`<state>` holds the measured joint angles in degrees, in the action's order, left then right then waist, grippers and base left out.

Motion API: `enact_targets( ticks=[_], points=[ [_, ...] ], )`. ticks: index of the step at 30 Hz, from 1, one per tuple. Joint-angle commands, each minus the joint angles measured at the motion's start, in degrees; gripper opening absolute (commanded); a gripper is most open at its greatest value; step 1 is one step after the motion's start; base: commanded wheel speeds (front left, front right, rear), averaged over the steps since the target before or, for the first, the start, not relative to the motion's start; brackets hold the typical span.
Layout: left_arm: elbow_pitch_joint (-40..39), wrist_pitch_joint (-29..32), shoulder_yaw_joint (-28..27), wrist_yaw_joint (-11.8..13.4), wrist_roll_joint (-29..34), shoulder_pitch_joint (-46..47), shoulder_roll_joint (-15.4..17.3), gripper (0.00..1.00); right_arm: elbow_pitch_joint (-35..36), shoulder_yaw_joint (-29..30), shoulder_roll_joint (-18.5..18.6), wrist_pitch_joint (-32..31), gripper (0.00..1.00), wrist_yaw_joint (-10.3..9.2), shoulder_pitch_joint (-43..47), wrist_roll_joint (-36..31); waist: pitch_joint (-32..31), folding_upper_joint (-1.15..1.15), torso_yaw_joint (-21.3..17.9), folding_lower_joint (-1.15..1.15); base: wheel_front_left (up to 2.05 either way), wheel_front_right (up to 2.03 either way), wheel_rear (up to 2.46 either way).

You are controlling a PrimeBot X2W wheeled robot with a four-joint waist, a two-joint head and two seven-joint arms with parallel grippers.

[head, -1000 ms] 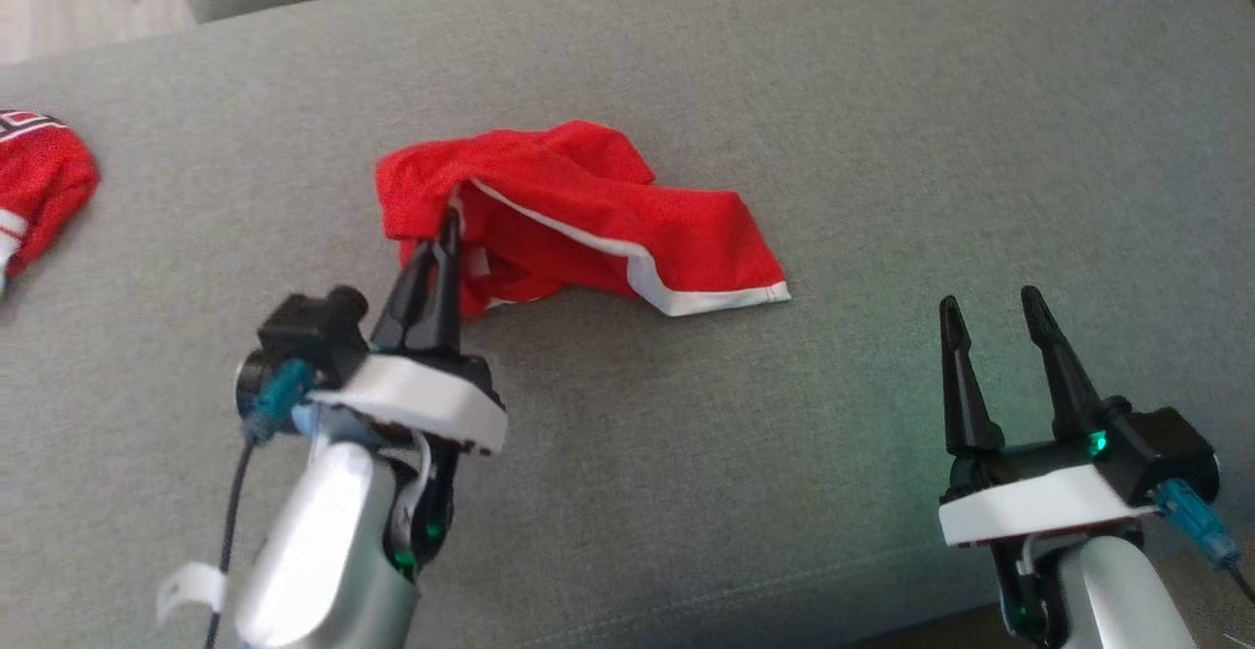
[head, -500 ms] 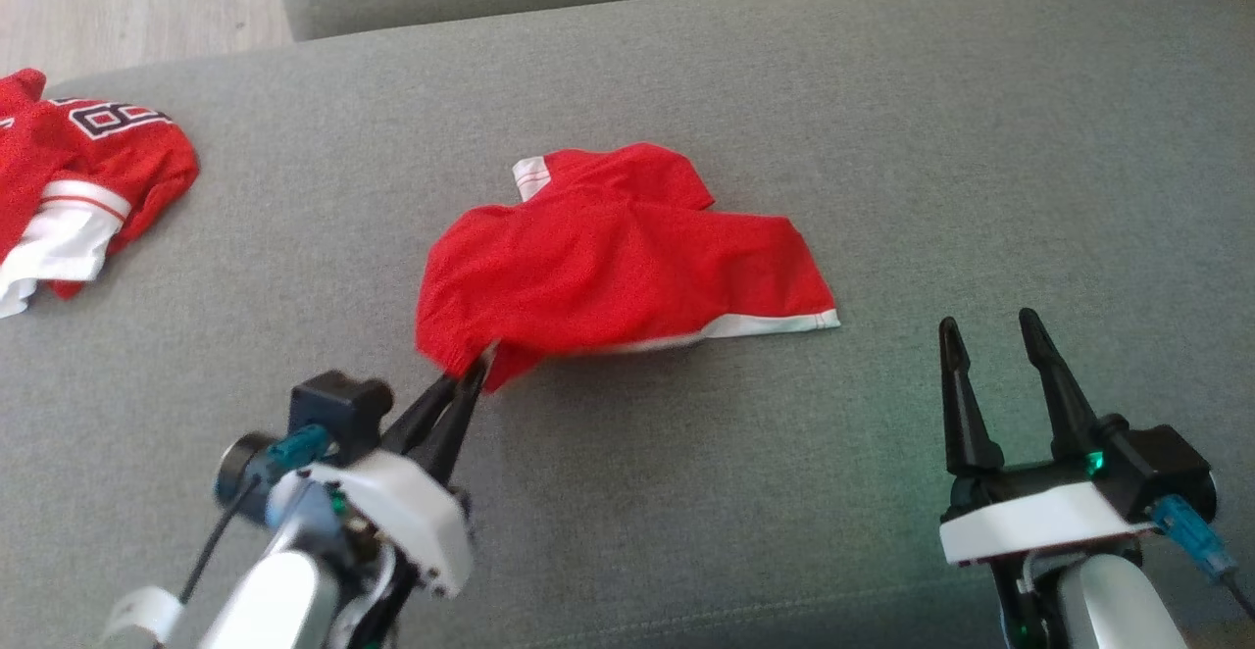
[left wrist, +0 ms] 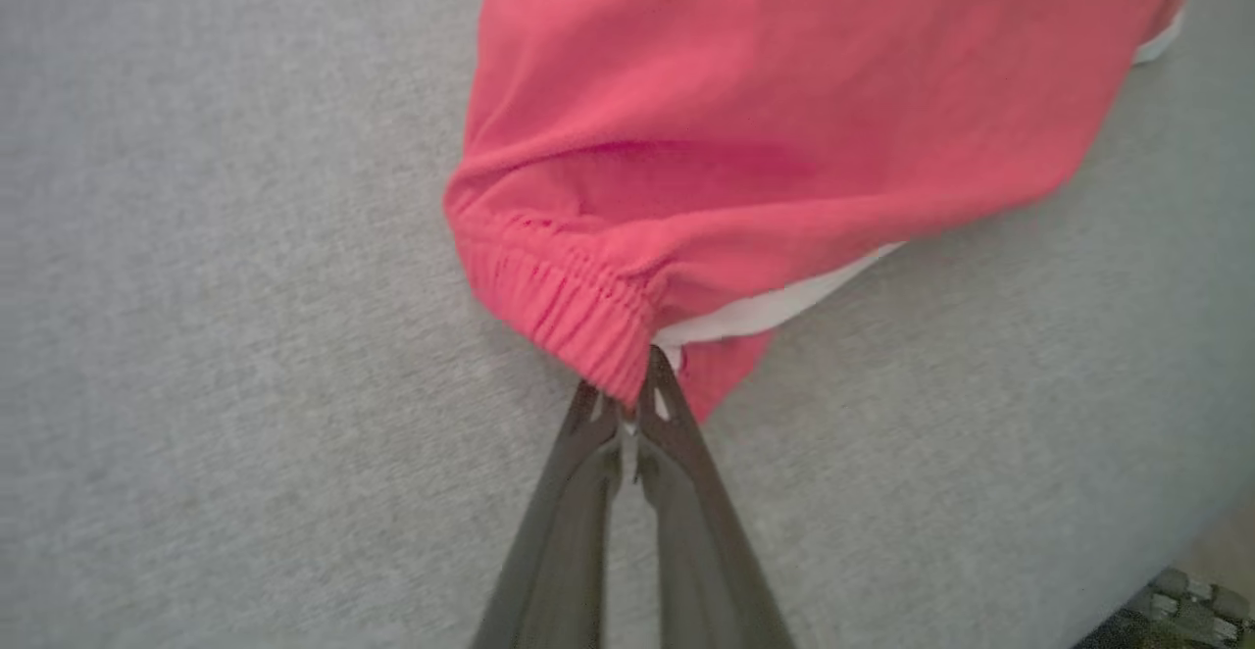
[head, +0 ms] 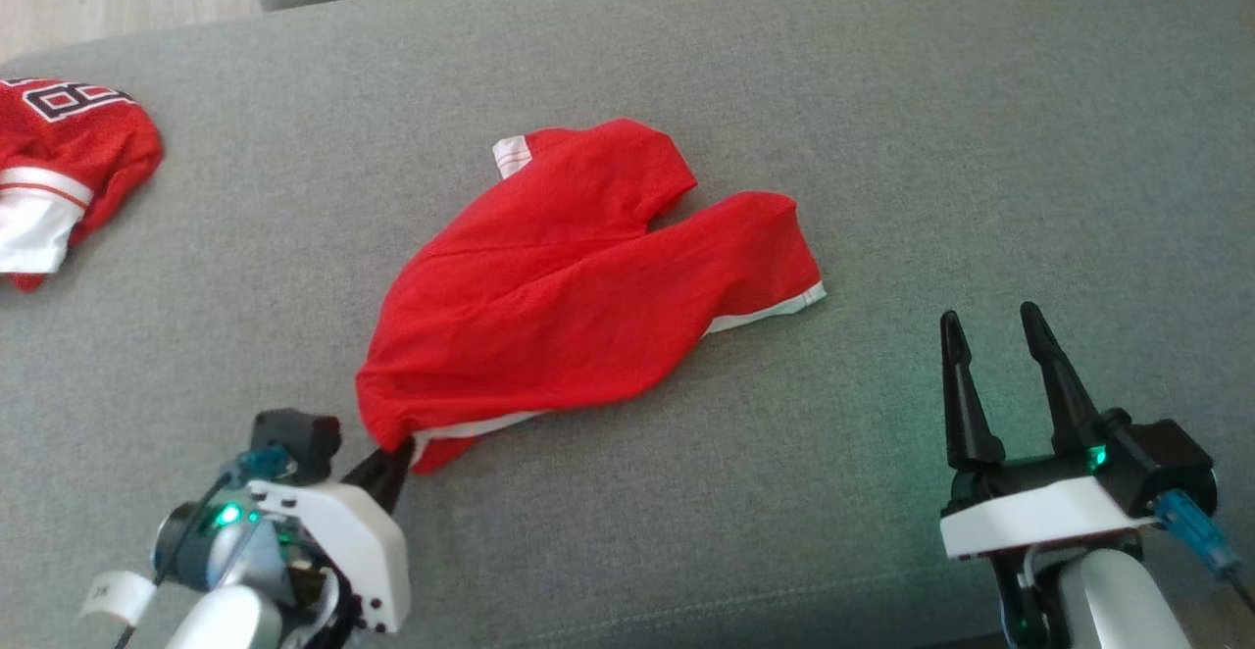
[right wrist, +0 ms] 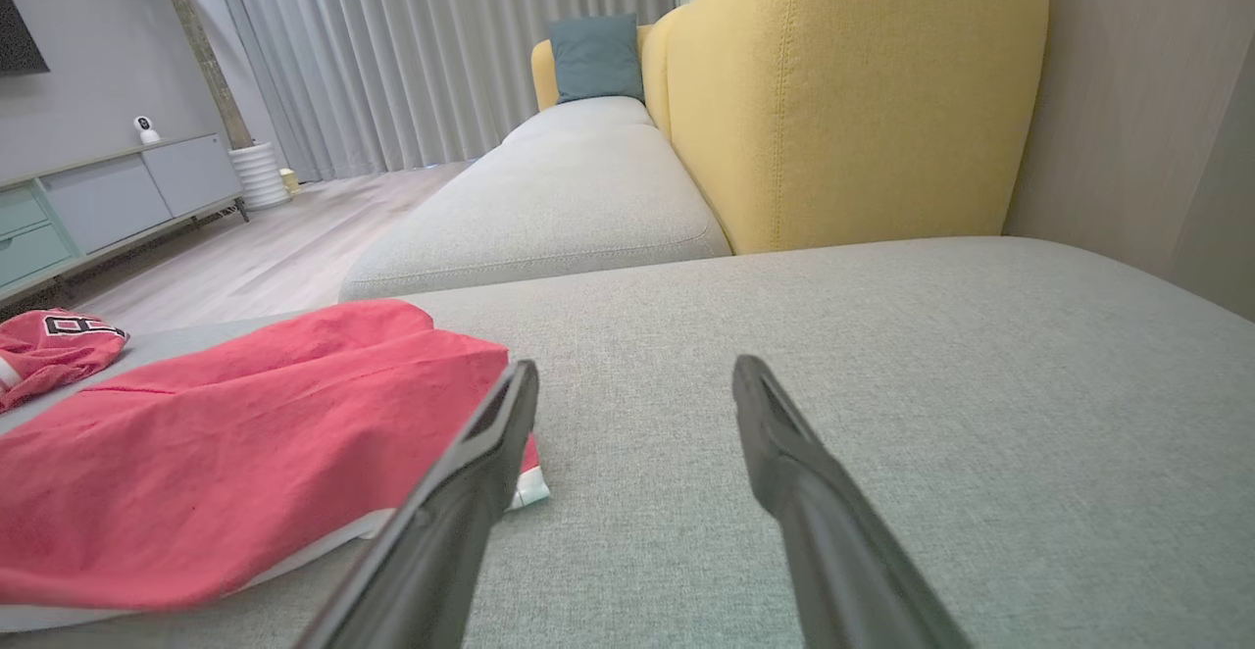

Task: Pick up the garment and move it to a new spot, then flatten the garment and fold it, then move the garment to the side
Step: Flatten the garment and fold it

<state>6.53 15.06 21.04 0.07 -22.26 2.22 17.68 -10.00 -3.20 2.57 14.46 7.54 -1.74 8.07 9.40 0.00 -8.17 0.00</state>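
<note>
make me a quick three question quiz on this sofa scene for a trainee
1. True or false: the right gripper is shut on the red shorts.
2. Which part of the shorts is pinched by the left gripper? A) a white-trimmed leg hem B) the gathered elastic waistband C) the middle of a leg
3. Short answer: what else lies on the grey cushion, toward the robot's left?

Key:
1. False; its fingers stand open, apart from the shorts.
2. B.
3. A second red garment with white trim and a printed number.
</note>
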Motion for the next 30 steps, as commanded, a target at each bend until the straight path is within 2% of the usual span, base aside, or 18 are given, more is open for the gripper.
enact_targets(
  ticks=[1, 11, 12, 13, 14, 15, 16, 23, 30],
  points=[
    [-0.79, -0.02, -3.15, 0.5, 0.36, 1.74, 1.48, 0.0, 1.72, -1.11, 0.31, 0.54, 1.0, -0.05, -2.03, -0.05, 0.33, 0.0, -0.19, 0.0, 0.0, 0.0, 0.0],
    [3.57, -2.42, -4.54, 1.85, 0.63, 3.2, 2.21, 0.0, 1.4, -0.68, 0.31, 0.54, 1.0, -0.05, -2.31, -0.24, 0.52, 0.0, -0.1, 0.0, 0.0, 0.0, 0.0],
    [3.8, -3.13, -4.55, 1.93, 0.76, 3.45, 2.08, 0.03, 1.35, -0.63, 0.31, 0.54, 1.0, -0.05, -2.32, -0.29, 0.46, 0.0, -0.01, 0.0, 0.0, 0.0, 0.0],
    [3.97, -3.83, -4.56, 2.05, 0.87, 3.75, 1.89, 0.33, 1.3, -0.59, 0.31, 0.54, 1.0, -0.05, -2.33, -0.34, 0.39, 0.0, 0.09, 0.0, 0.0, 0.0, 0.0],
    [4.07, -4.55, -4.52, 2.12, 1.04, 4.03, 1.73, 0.55, 1.23, -0.56, 0.31, 0.54, 1.0, -0.05, -2.34, -0.4, 0.31, 0.0, 0.21, 0.0, 0.0, 0.0, 0.0],
    [4.15, -5.31, -4.5, 2.21, 1.2, 4.3, 1.58, 0.94, 1.17, -0.55, 0.31, 0.54, 1.0, -0.05, -2.36, -0.47, 0.22, 0.0, 0.34, 0.0, 0.0, 0.0, 0.0],
    [4.24, -6.03, -4.5, 2.3, 1.34, 4.56, 1.45, 1.0, 1.09, -0.64, 0.31, 0.54, 1.0, -0.05, -2.36, -0.56, 0.13, 0.0, 0.47, 0.0, 0.0, 0.0, 0.0],
    [4.31, -10.29, -4.72, 2.86, 1.15, 5.14, 0.07, 1.0, -0.55, -3.63, 0.31, 0.54, 1.0, -0.05, -2.38, -1.45, -0.6, 0.0, 1.79, 0.0, 0.0, 0.0, 0.0],
    [2.3, -13.98, -4.57, 4.35, 0.13, 2.18, -2.63, 1.0, -8.35, -7.29, 0.31, 0.54, 1.0, -0.05, -5.96, -4.63, -1.22, 0.0, 4.45, 0.0, 0.0, 0.0, 0.0]
  ],
)
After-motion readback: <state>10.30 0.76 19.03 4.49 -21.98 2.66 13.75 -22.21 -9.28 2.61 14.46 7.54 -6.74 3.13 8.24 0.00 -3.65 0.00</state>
